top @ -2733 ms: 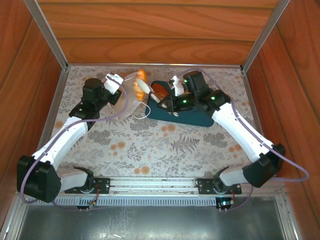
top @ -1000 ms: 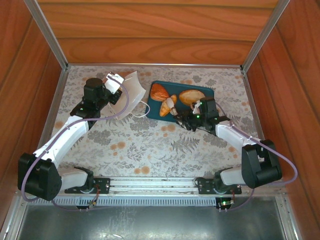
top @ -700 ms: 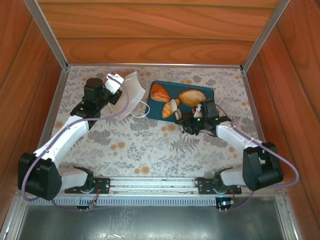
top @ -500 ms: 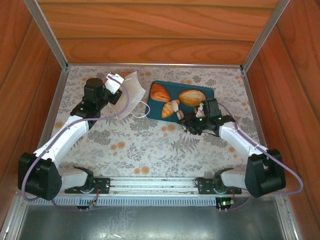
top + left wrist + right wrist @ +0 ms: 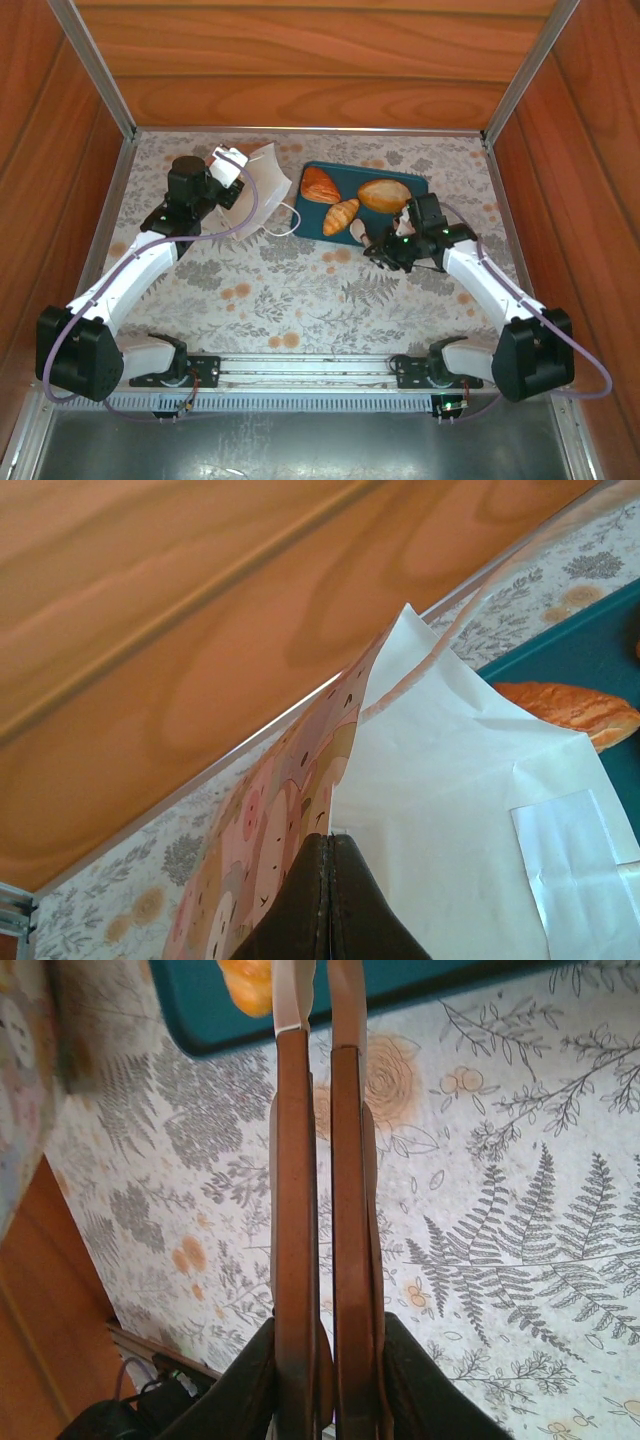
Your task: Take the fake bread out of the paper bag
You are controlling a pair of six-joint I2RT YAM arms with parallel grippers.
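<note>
On the teal tray point(image 5: 350, 180) lie three pieces of fake bread point(image 5: 383, 194); left of the tray, left jaws pinch the paper bag point(image 5: 268, 180) shut-tight; the tongs in the right jaws, narrow and empty at its near edge, should widen before reaching in

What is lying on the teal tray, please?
Three fake bread pieces: a ridged one, an oval roll and a smaller piece. The right arm covers the tray at its near-right corner.
</note>
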